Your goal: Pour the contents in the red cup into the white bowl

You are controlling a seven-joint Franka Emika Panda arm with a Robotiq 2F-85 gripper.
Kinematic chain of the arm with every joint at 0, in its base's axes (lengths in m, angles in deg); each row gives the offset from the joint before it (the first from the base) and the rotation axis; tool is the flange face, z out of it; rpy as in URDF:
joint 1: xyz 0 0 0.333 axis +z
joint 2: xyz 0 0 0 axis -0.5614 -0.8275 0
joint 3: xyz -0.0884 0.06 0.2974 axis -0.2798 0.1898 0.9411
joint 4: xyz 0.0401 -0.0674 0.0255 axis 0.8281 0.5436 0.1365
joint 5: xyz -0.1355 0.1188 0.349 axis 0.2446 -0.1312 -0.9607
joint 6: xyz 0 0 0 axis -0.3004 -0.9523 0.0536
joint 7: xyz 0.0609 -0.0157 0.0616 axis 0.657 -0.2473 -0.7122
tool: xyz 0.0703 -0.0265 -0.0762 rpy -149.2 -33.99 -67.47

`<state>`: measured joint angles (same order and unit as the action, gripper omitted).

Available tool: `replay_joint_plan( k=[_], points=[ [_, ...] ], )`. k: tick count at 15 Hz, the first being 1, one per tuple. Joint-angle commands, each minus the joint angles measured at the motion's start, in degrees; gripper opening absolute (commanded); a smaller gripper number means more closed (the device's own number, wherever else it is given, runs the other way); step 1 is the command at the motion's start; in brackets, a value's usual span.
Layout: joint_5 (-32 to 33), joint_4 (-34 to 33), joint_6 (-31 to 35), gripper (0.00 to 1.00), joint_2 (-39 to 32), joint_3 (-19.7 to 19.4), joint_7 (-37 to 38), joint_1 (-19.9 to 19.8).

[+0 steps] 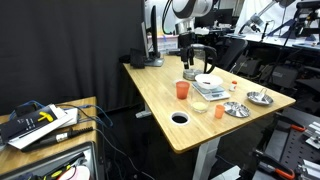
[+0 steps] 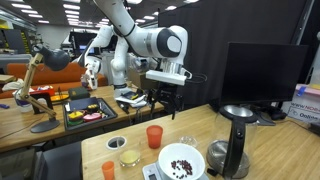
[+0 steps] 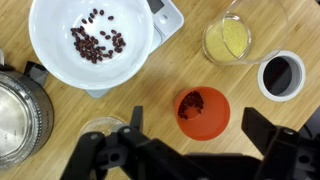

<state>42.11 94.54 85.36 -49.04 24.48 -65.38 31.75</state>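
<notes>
While my claw hangs wide open & empty, the red cup sits lower centre of wrist view, right above it; white bowl at upper left.

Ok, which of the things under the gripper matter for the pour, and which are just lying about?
For the job:
- small orange-red plastic cup, dark bits inside
- shallow round white bowl, already holding dark red beans
- gripper, open

Lying about:
- clear glass of yellowish grains
- pale platform under the bowl
- paler orange cup
- shiny metal dishes
</notes>
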Motion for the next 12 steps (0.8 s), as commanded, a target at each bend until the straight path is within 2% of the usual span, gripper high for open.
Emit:
replay_joint_plan(
  k=[1, 7, 12],
  points=[
    [0.18, -0.36, 0.00, 1.00, -0.08, 1.03, 0.34, -0.62],
    [1.57, -1.34, -0.05, 1.00, -1.04, 1.33, 1.11, 0.53],
    [9.97, -6.36, -3.44, 1.00, -5.52, 0.46, 4.21, 4.16]
  ],
)
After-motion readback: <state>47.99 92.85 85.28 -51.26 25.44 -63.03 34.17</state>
